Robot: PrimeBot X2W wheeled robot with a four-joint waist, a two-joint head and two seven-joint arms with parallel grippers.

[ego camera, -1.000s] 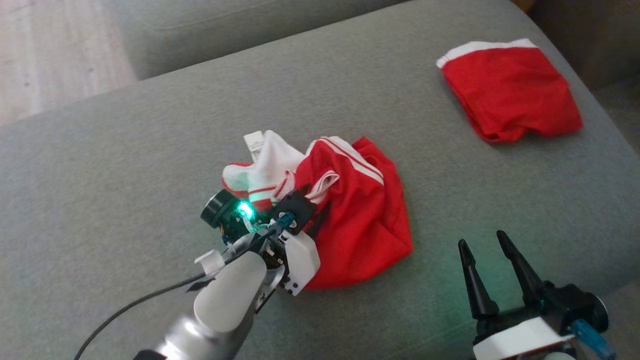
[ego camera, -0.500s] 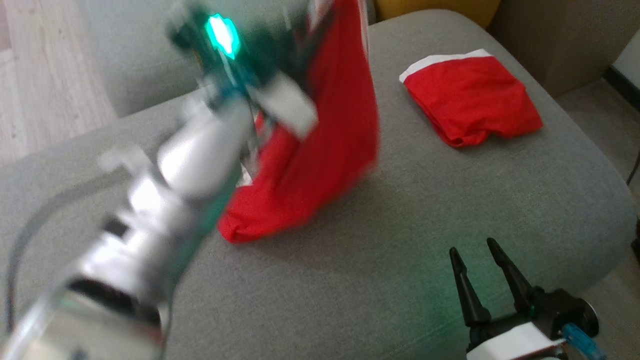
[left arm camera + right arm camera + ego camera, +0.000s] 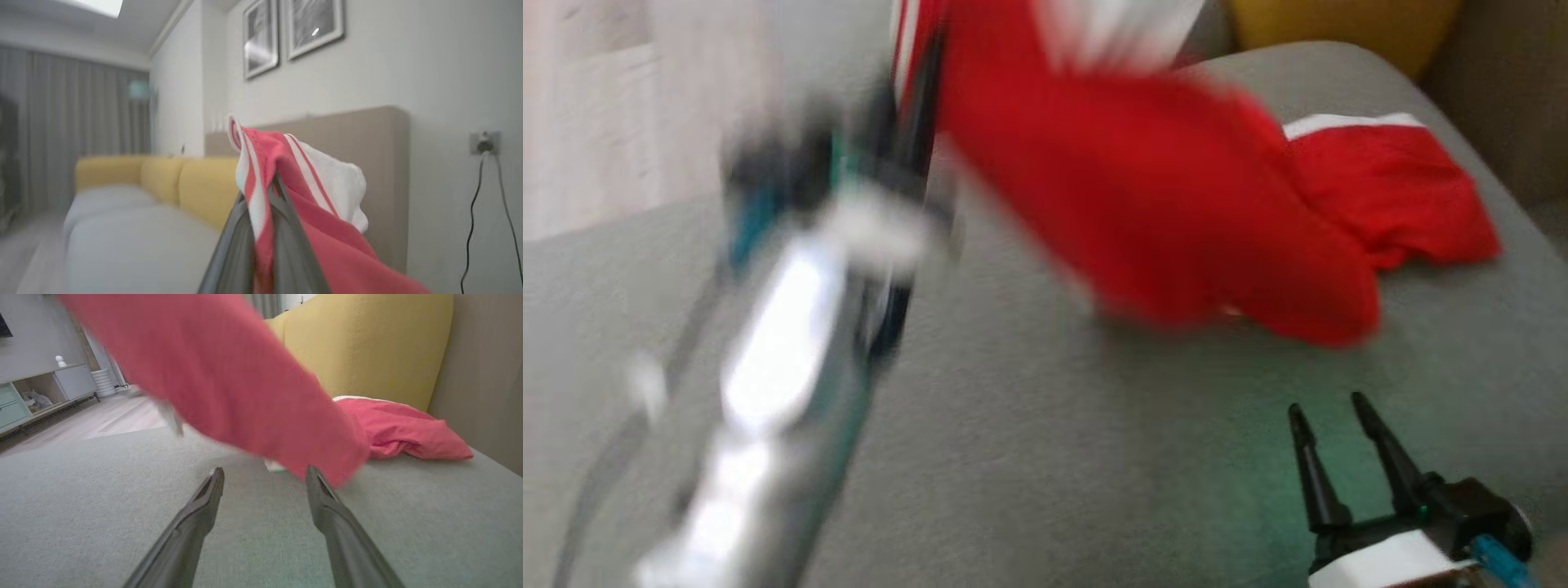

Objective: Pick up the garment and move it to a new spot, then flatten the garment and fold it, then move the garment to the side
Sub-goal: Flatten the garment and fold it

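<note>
Left gripper (image 3: 271, 183) is clenched tight on the garment (image 3: 1160, 204): in the left wrist view the 2 dark fingers meet, with the red-and-white striped edge pinched between them and white fabric bunched just to the right. In the head view the left arm (image 3: 768, 359) is a blur running up the left half of the frame. The red cloth hangs from the top centre and sweeps down toward the right. Its low end is near the grey sofa cushion (image 3: 1045, 457), though the blur hides whether it touches.

Right gripper (image 3: 1327, 408) sits at the lower right, fingers spread, nothing between them. The right wrist view shows it low over the grey cushion, with the red cloth crossing the upper frame above its tips.

A second red piece with a white band (image 3: 1396, 204) lies on the cushion at the upper right. A yellow cushion (image 3: 367, 343) stands behind it.
</note>
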